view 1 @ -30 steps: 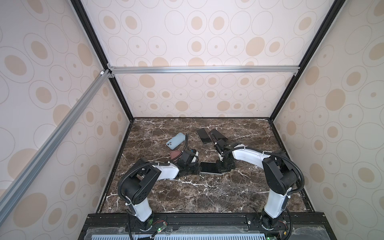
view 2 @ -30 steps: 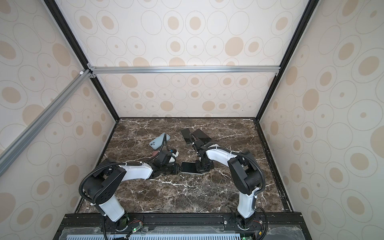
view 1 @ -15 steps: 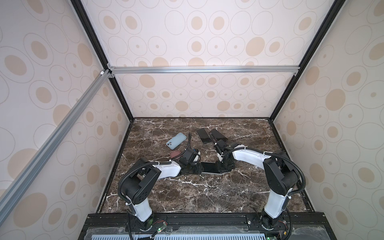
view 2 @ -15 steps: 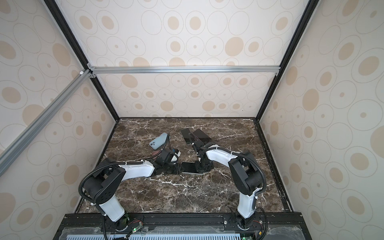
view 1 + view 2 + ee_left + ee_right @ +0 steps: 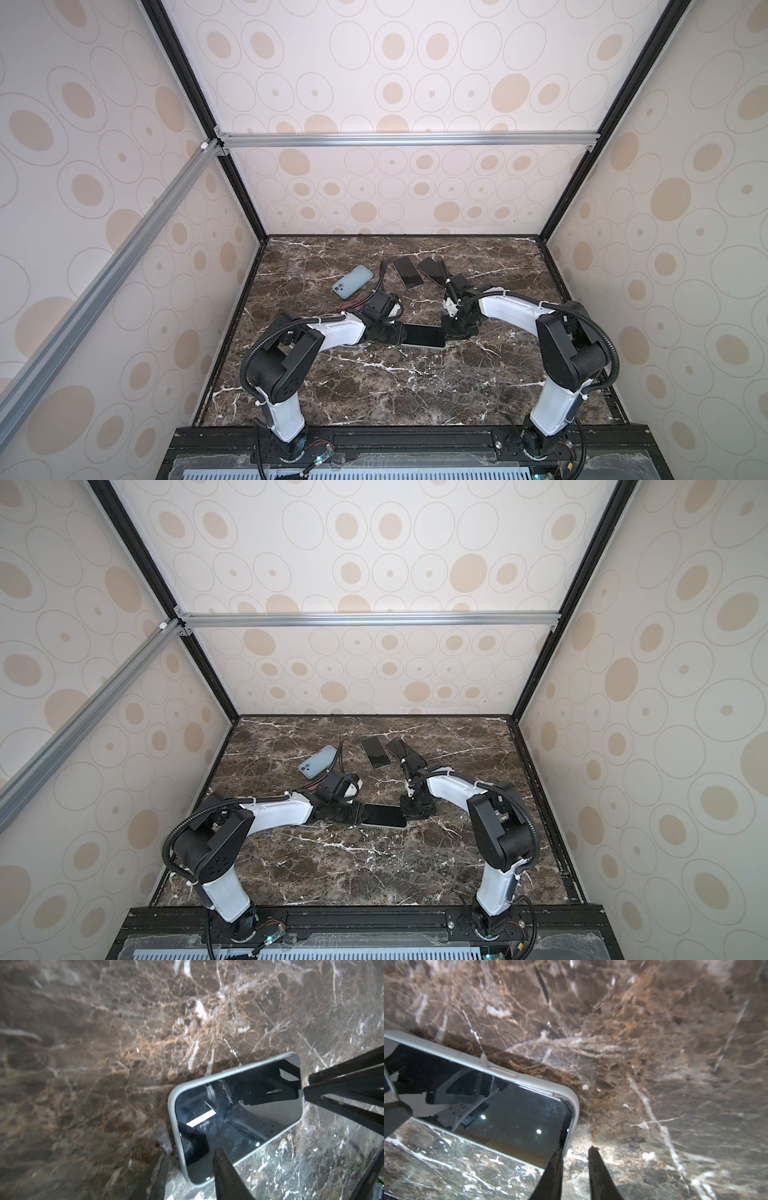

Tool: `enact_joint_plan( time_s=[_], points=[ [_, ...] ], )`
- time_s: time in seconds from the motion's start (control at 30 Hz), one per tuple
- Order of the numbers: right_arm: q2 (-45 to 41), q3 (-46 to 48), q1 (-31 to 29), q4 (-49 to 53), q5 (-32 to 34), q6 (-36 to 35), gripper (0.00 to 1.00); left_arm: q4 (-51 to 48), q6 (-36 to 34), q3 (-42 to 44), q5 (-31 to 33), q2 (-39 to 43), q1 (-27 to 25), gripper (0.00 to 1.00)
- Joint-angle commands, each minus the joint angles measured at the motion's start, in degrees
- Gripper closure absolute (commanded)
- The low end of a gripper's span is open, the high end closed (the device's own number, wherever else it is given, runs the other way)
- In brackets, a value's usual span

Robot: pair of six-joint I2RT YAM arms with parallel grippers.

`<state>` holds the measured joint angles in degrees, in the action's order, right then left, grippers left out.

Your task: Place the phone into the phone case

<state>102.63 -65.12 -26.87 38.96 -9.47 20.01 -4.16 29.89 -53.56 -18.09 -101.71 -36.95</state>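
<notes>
Both hands have just eased apart, so the left hand (image 5: 189, 1149) and right hand (image 5: 576, 1149) now stand released astride opposite ends of the phone (image 5: 239, 1109), which lies screen-up inside its pale case (image 5: 172, 1105) on the bench (image 5: 374, 395), apparently seated and the task nearly done.

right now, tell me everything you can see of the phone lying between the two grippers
The phone lies flat, screen up, on the marble table. Its dark glass mirrors the arms. A pale case with rounded corners and a raised side button rims it. The left gripper has one finger over one short end; the right gripper stands at the other.
</notes>
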Motion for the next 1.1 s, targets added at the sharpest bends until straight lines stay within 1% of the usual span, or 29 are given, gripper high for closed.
enact_joint_plan(
  time_s=[0.0,0.3,0.6,1.07],
  points=[
    [-1.6,-0.2,0.9,-0.5,-1.1,-1.1,0.77,-3.7,-2.5,-1.6,-0.3,-1.9,0.9,0.63],
    [-0.6,-1.8,2.8,-1.5,-3.3,-1.4,0.8,-2.7,-2.6,-2.5,-2.4,-3.2,2.2,0.7],
    [1.9,-2.8,2.9,-1.9,-6.0,-1.6,0.8,-1.9,-2.6,-1.9,-3.3,-3.8,2.4,0.73],
    [7.2,-3.4,2.8,-1.3,-3.3,-1.5,0.83,-1.0,-2.2,-0.3,-3.3,-3.8,2.4,0.75]
  ],
)
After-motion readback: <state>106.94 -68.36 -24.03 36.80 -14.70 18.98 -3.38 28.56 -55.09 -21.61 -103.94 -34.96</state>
